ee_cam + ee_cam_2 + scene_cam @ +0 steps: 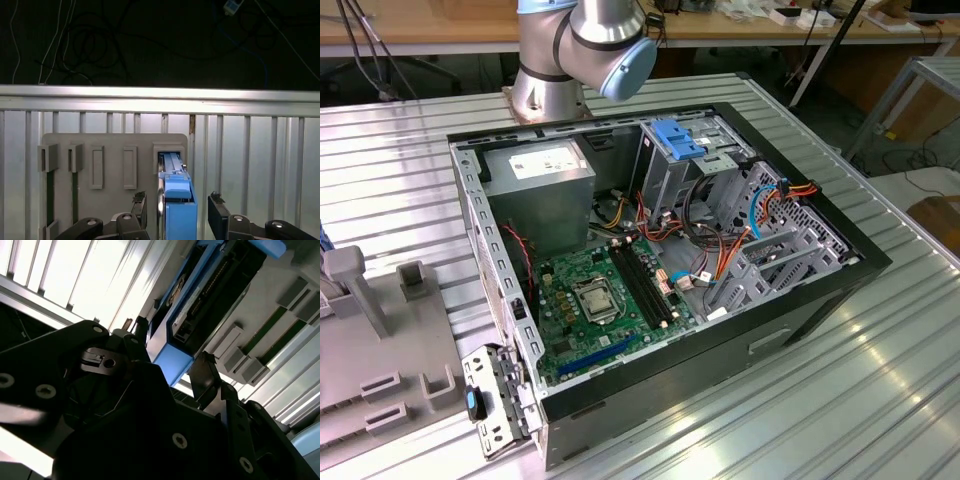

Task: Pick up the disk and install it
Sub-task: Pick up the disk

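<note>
A grey slotted holder (115,150) on the ribbed metal counter (250,150) keeps the blue-framed disk (177,212) standing on edge. The gripper (178,197) straddles it, fingers (217,207) spread wide with a gap on either side.

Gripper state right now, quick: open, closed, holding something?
Gripper: open, straddling the flat grey-black metal disk in its blue plastic frame, not gripping it.

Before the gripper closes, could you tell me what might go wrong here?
The grey-black metal disk in its blue plastic carrier stands on edge in a slot of the flat grey holder; the open black gripper could tilt it or jam it there. Loose orange and blue cables crowd the grey metal drive cage and may snag it.
</note>
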You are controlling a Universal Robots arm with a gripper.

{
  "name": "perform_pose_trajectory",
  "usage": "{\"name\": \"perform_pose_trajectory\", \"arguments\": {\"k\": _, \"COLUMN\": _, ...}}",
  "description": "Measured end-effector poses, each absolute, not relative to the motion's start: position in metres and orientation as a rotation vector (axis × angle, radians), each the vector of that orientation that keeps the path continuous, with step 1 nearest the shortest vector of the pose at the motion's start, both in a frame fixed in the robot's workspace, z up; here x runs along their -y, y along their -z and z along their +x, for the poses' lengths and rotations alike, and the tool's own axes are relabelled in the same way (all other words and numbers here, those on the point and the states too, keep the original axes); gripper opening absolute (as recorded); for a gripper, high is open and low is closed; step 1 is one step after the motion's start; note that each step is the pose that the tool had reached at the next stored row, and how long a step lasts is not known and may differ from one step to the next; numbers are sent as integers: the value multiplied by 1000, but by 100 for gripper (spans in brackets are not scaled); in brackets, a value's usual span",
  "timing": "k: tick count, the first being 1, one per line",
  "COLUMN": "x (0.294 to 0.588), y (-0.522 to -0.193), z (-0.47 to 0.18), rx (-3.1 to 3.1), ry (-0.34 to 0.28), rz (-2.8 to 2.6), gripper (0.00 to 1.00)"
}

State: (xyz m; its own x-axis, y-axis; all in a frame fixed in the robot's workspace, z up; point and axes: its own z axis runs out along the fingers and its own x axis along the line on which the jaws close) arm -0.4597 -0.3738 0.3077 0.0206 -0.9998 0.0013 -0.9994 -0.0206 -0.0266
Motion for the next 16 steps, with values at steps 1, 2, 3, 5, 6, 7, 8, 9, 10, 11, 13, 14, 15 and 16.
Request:
{"name": "perform_pose_trajectory", "arguments": {"k": 1, "x": 374, "y": -308, "z": -460, "rx": -2186, "ry": 30, "rz": -2231, "gripper": 60}}
{"name": "perform_pose_trajectory", "arguments": {"k": 2, "x": 374, "y": -308, "z": -460, "rx": -2186, "ry": 31, "rz": -2231, "gripper": 60}}
{"name": "perform_pose_trajectory", "arguments": {"k": 3, "x": 374, "y": -308, "z": -460, "rx": -2186, "ry": 30, "rz": -2231, "gripper": 59}}
{"name": "perform_pose_trajectory", "arguments": {"k": 5, "x": 374, "y": -308, "z": -460, "rx": -2186, "ry": 30, "rz": -2231, "gripper": 52}}
{"name": "perform_pose_trajectory", "arguments": {"k": 6, "x": 374, "y": -308, "z": -460, "rx": -2186, "ry": 30, "rz": -2231, "gripper": 45}}
{"name": "perform_pose_trajectory", "arguments": {"k": 7, "x": 374, "y": -308, "z": -460, "rx": -2186, "ry": 30, "rz": -2231, "gripper": 45}}
{"name": "perform_pose_trajectory", "arguments": {"k": 8, "x": 374, "y": -308, "z": -460, "rx": -2186, "ry": 30, "rz": -2231, "gripper": 45}}
{"name": "perform_pose_trajectory", "arguments": {"k": 9, "x": 374, "y": -308, "z": -460, "rx": -2186, "ry": 30, "rz": -2232, "gripper": 45}}
{"name": "perform_pose_trajectory", "arguments": {"k": 10, "x": 375, "y": -308, "z": -460, "rx": -2186, "ry": 30, "rz": -2232, "gripper": 45}}
{"name": "perform_pose_trajectory", "arguments": {"k": 11, "x": 375, "y": -308, "z": -460, "rx": -2186, "ry": 30, "rz": -2231, "gripper": 45}}
{"name": "perform_pose_trajectory", "arguments": {"k": 13, "x": 375, "y": -308, "z": -460, "rx": -2186, "ry": 30, "rz": -2231, "gripper": 45}}
{"name": "perform_pose_trajectory", "arguments": {"k": 14, "x": 375, "y": -308, "z": -460, "rx": -2186, "ry": 30, "rz": -2231, "gripper": 45}}
{"name": "perform_pose_trajectory", "arguments": {"k": 15, "x": 375, "y": -308, "z": -460, "rx": -2186, "ry": 31, "rz": -2231, "gripper": 45}}
{"name": "perform_pose_trajectory", "arguments": {"k": 16, "x": 375, "y": -309, "z": -460, "rx": -2186, "ry": 30, "rz": -2231, "gripper": 45}}
